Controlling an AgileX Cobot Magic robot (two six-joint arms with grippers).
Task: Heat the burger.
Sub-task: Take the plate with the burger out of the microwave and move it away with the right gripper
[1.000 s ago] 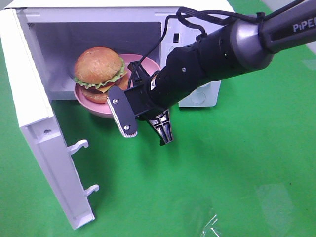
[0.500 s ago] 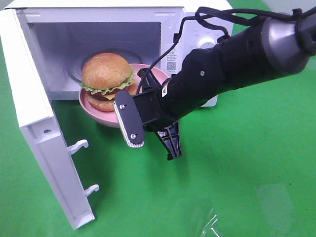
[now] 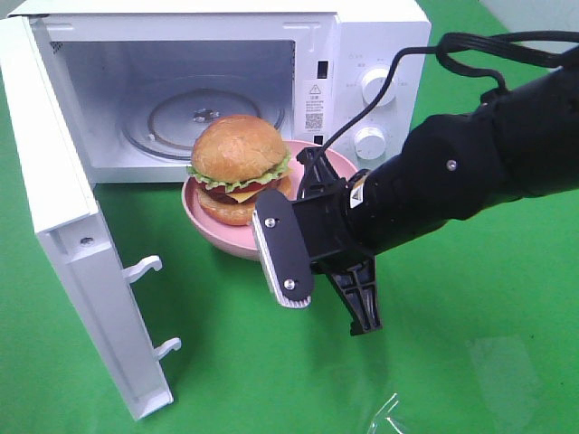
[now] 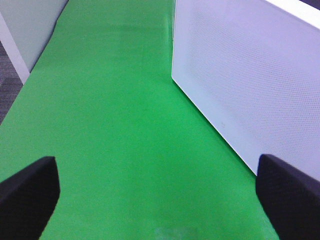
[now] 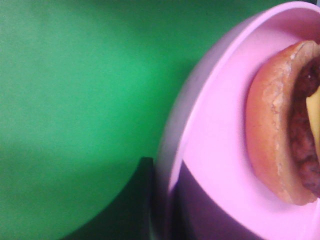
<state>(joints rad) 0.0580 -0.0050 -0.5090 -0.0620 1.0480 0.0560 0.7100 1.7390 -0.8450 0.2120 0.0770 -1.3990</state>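
Burger sits on a pink plate, centre of the exterior view, just in front of the open microwave cavity, not inside it. Bun is domed, tan-brown, slightly glossy; frilly green lettuce edge, yellow cheese corner, dark patty under it. Plate is smooth, round, shallow with a raised rim.

Right gripper is clamped on the plate's right rim; its black arm comes in from the right edge of the frame. In the right wrist view the rim runs between dark fingers, with the bun's matte cut edge and patty close by at right.

Microwave is white, boxy, with two round knobs on the right panel; a glass turntable lies bare inside. Door swings out at lower left, two hook latches on its edge.

Left gripper is spread wide, holding nothing: two black rounded fingertips at the lower corners of its wrist view, over flat green mat, beside a white perforated panel.
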